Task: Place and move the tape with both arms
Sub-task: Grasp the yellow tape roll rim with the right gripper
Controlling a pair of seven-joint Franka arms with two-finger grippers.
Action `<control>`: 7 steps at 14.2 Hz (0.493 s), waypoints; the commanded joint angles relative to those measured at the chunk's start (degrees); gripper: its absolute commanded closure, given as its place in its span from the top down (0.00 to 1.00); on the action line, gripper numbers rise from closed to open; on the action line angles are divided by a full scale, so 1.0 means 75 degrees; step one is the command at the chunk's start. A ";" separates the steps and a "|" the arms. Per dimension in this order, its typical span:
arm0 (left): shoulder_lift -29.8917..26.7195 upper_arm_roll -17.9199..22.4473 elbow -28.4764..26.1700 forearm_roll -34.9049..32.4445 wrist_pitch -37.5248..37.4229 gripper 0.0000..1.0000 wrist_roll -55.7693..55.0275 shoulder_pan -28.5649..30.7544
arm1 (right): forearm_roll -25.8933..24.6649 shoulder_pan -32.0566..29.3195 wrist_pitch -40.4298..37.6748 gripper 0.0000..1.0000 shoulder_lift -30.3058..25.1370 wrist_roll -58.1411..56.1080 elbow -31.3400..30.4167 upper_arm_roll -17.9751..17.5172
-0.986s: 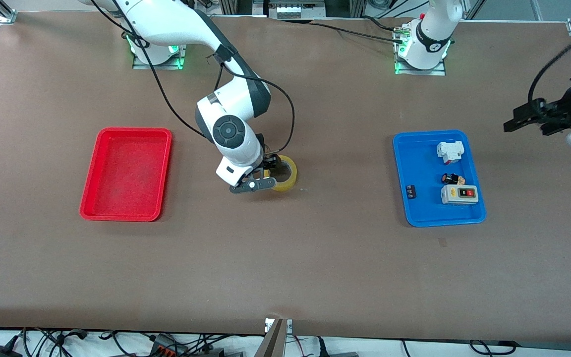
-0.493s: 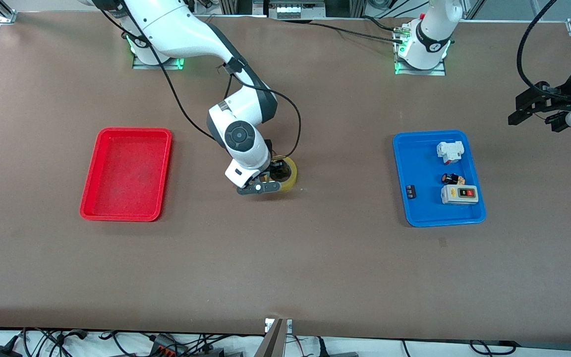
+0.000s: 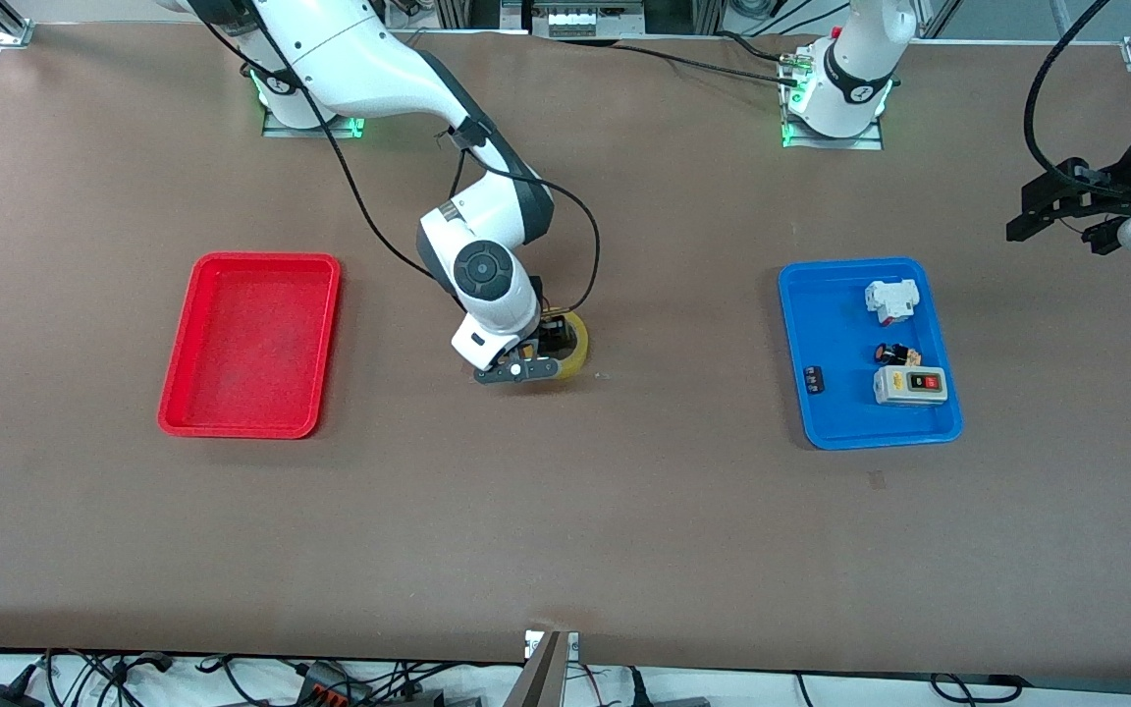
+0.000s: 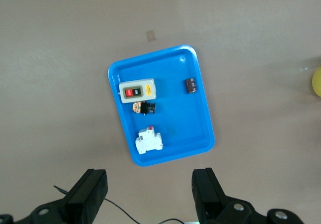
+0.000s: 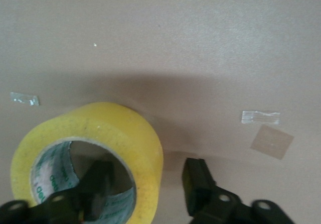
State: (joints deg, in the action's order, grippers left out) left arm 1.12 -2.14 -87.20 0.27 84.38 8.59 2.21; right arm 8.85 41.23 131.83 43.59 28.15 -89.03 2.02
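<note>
While the table (image 3: 565, 511) spreads brown and matte under both arms, you can see aluminium frame posts at its corners and loose black cables along the edge nearest the front camera. Small scraps of clear tape (image 5: 260, 116) stick to the surface near the roll. The tape (image 3: 573, 349) lies flat about midway between the red tray (image 3: 183, 393) and the blue tray (image 3: 801, 412). Its core carries green print, too blurred for you to read.

Your right gripper (image 3: 538, 355) is down at the roll, one finger (image 5: 98, 181) inside the hole and the other (image 5: 196, 181) outside the yellow wall, jaws straddling that wall with a gap on the outer side, not yet pinching it.

Your left gripper (image 3: 1056, 204) waits in the air past the blue tray, at the left arm's end of the table, jaws spread wide and holding nothing.

In the blue tray you see a grey switch box (image 3: 909, 385) with red and black buttons, a white breaker (image 3: 892, 299) and two small dark parts; no lettering is legible.
</note>
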 commanded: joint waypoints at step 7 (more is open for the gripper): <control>-0.0009 0.0133 0.0048 -0.0118 -0.0153 1.00 -0.0578 -0.0095 | -0.0606 -0.0012 -0.1506 0.00 -0.0175 0.0103 0.0758 0.0129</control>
State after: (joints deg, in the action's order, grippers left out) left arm 1.17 -1.81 -87.22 0.27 83.85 7.38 2.18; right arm 5.07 41.38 126.67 43.54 28.14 -86.81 2.34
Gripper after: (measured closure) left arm 0.000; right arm 0.767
